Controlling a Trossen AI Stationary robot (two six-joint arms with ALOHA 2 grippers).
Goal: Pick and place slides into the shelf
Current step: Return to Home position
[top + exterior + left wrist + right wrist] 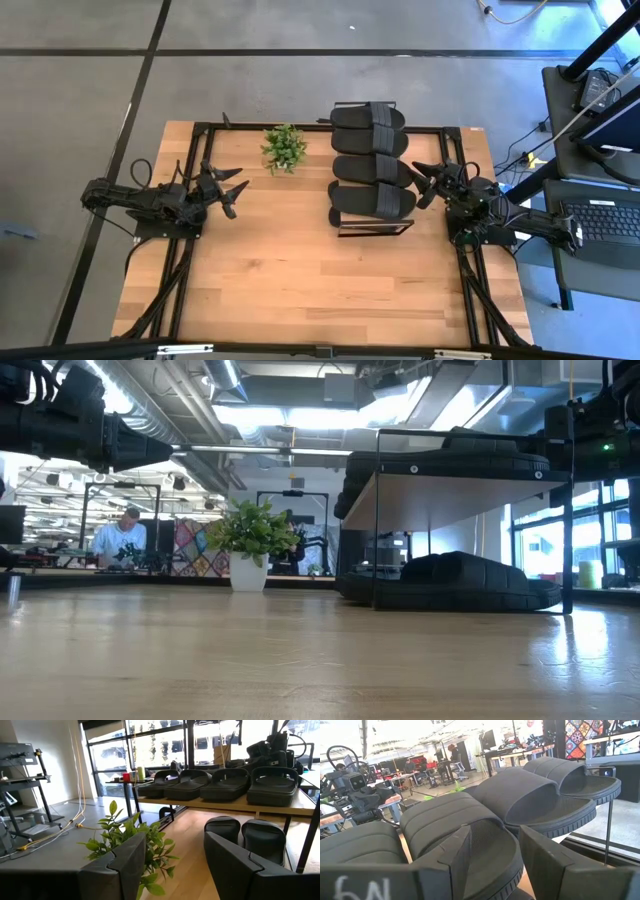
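Slides (370, 160): four side by side on top of the shelf (450, 500), two more beneath its board, resting on the surface (300, 280). Shelf stands right of centre, with a potted plant (284, 147) just left of its far end. Left claw (238, 180): spread, empty, near the left edge. Right claw (420, 185): spread, empty, just right of the shelf. Placing looks finished; the step in hand reads as homing. Next move calls only for parking both arms clear of the shelf.
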